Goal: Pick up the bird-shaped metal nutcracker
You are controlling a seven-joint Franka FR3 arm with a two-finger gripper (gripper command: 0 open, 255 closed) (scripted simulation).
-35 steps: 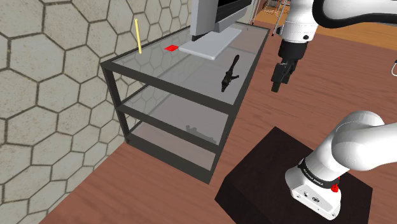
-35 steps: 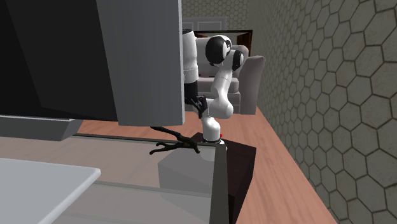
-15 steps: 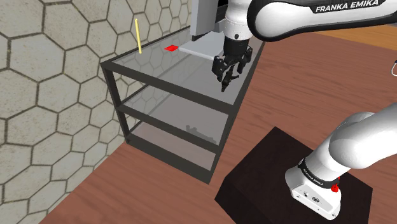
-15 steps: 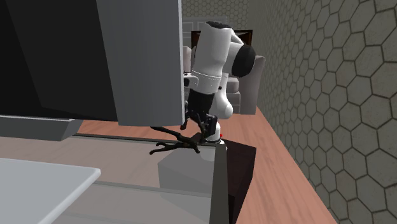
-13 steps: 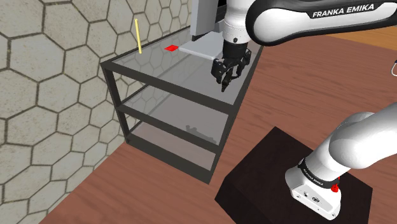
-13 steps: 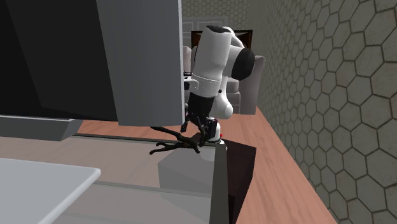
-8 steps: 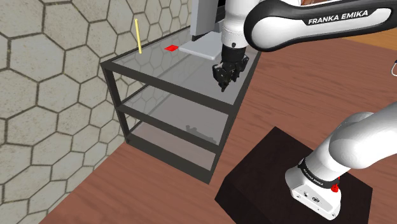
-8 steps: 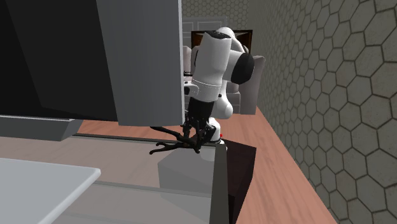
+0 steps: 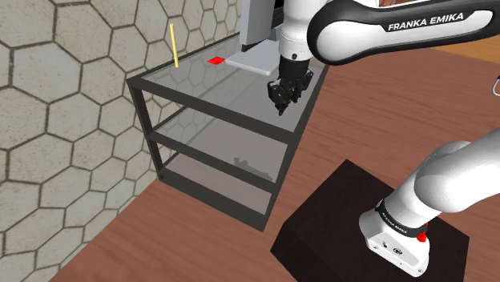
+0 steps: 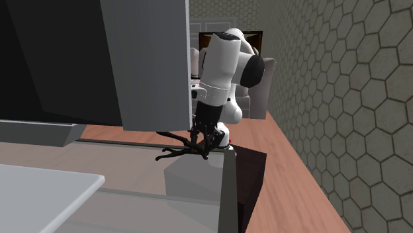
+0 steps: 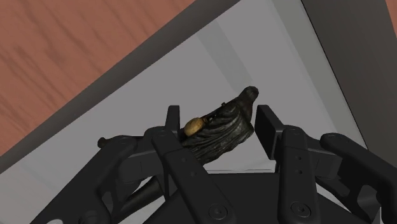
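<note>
The dark bird-shaped nutcracker (image 11: 219,133), with a small yellowish spot on its back, lies on the glass top near the shelf unit's front corner. My black gripper (image 11: 219,118) is down over it, with a finger pressed against each side of its body. In the shoulder view the gripper (image 9: 284,94) hides most of the nutcracker (image 9: 281,111), whose dark tip pokes out below. In the second exterior view its thin tail end (image 10: 172,154) sticks out to the left of the gripper (image 10: 204,141).
The glass shelf unit (image 9: 208,108) has a dark frame and two lower shelves. On top stand a grey screen base (image 9: 260,56), a small red piece (image 9: 215,60) and a yellow pencil (image 9: 174,46) by the hexagon wall. My dark stand (image 9: 352,228) sits on the wood floor.
The arm swung in from the shoulder view's right and came down over the nutcracker. In the last half second nothing has visibly moved.
</note>
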